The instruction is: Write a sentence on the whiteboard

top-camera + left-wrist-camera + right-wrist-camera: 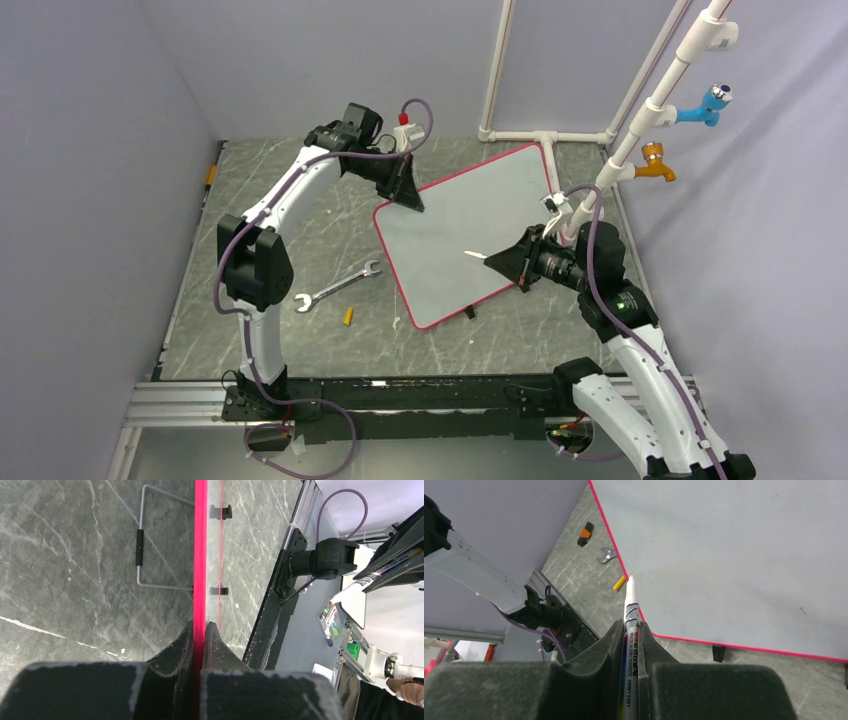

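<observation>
Whiteboard (470, 215) is held up over worktop (300, 230), right of centre, turned diagonally. Black clip foot (469, 313) is seen at its near edge. Left jaws are shut tight on red-pink rim (200, 555), close to board's far-left corner. Right jaws are closed on marker (631, 605), gripped along its length. Its white tip is held over near half of board; contact cannot be told. Wrench (338, 286) and small yellow piece (348, 316) are laid left of board, apart from it. Wire stand (141, 555) is seen just beside rim.
</observation>
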You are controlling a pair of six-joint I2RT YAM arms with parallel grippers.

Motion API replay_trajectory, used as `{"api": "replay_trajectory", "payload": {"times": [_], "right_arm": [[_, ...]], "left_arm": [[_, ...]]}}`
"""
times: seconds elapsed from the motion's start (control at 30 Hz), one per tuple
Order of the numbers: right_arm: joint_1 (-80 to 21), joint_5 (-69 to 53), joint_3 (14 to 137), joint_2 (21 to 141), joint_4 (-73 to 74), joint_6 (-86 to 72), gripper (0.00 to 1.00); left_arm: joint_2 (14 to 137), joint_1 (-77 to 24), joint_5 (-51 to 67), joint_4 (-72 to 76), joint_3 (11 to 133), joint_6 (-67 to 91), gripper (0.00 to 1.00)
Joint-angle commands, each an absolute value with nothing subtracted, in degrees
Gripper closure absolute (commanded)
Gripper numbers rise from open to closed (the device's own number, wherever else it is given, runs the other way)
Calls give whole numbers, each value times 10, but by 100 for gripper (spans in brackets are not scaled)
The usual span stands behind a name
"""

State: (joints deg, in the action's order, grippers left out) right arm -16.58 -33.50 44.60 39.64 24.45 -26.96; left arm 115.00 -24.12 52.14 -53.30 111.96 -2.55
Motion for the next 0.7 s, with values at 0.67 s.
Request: {"api": "replay_trajectory", "payload": {"times": [0.67], "right_arm": [[-460,69,588,583,172,-118,100]], "left_arm": [[1091,-261,358,-455,1030,-40,100]]}}
